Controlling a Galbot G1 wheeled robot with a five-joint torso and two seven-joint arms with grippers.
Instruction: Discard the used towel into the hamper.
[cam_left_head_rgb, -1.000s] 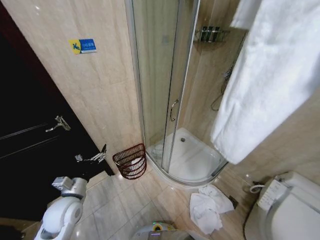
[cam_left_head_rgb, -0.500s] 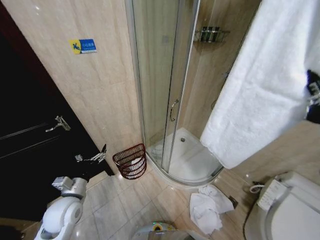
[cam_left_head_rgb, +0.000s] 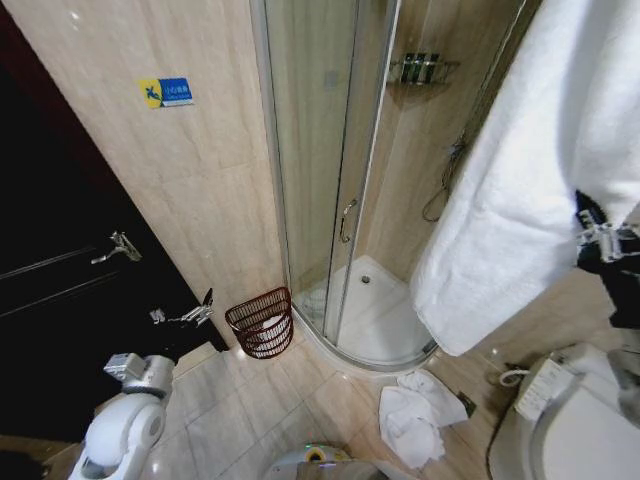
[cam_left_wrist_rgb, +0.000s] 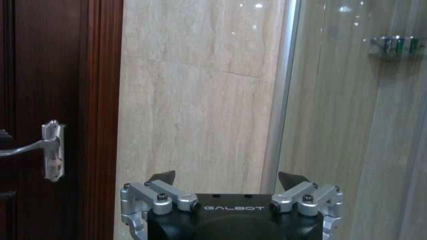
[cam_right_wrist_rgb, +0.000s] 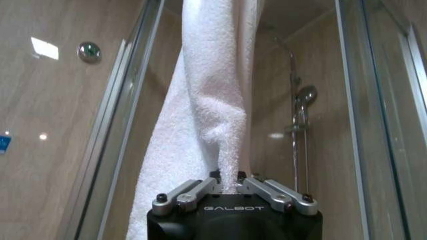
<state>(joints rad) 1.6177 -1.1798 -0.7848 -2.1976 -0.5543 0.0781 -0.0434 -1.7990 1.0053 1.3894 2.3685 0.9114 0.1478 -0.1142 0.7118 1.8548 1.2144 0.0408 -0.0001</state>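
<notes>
Towel (cam_right_wrist_rgb: 213, 100) hangs pinched in right gripper (cam_right_wrist_rgb: 227, 178), hamper (cam_left_head_rgb: 261, 321) well apart.

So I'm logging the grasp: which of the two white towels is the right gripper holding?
The hanging towel: the right gripper is shut on its fold. The other towel lies crumpled on the floor, untouched.

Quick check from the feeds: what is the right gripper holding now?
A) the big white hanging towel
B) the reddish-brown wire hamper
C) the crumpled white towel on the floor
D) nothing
A: the right gripper is shut on the big white hanging towel, pinched between its fingers.
</notes>
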